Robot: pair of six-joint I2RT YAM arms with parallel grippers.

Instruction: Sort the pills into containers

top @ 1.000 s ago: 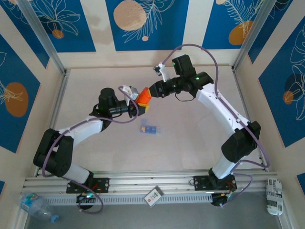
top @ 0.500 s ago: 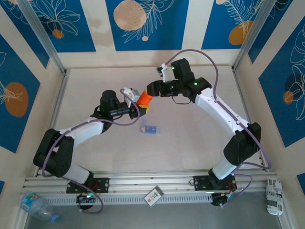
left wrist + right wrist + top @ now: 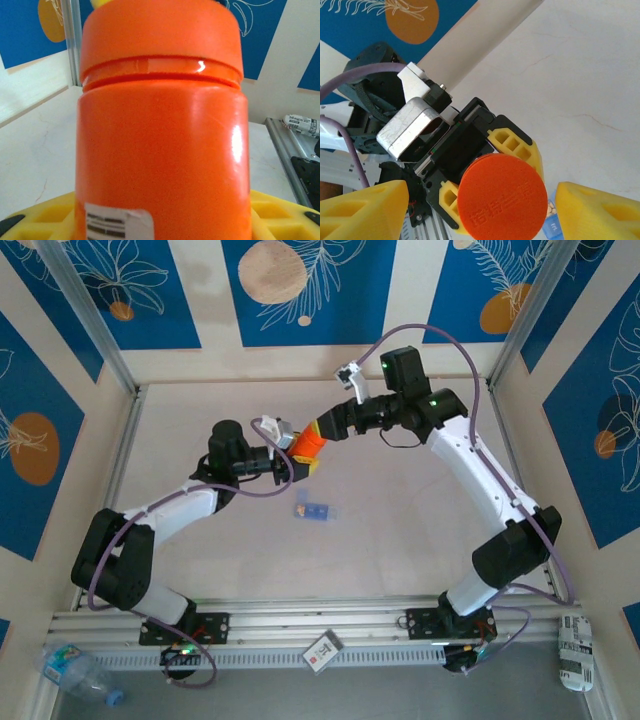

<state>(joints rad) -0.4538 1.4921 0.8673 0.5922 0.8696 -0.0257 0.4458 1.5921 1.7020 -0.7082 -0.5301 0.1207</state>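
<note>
Near edge: rail [image 3: 300,623] with a card [image 3: 321,651] by it, a clear water bottle [image 3: 72,670] in the left corner and a crumpled packet [image 3: 575,648] in the right. Mid-table [image 3: 400,530]: the strip [image 3: 315,510] lies flat between the arms, untouched, just nearer than the orange bottle [image 3: 307,444]. Pills are too small to make out. Left gripper [image 3: 298,454] is clamped on the bottle's body, cap [image 3: 501,202] end pointing at the right gripper [image 3: 322,430]. That one's jaws are spread, a yellow finger [image 3: 360,212] either side of the cap with gaps on both sides, holding nothing. In the left wrist view the bottle blocks most of the table; cap is on, label [image 3: 117,224] is cut off and unreadable. Right wrist view adds the cap face end-on with embossed lettering, plus a blue sliver of the strip beneath, mostly hidden. Far: blue and cream wall panels [image 3: 290,290].
</note>
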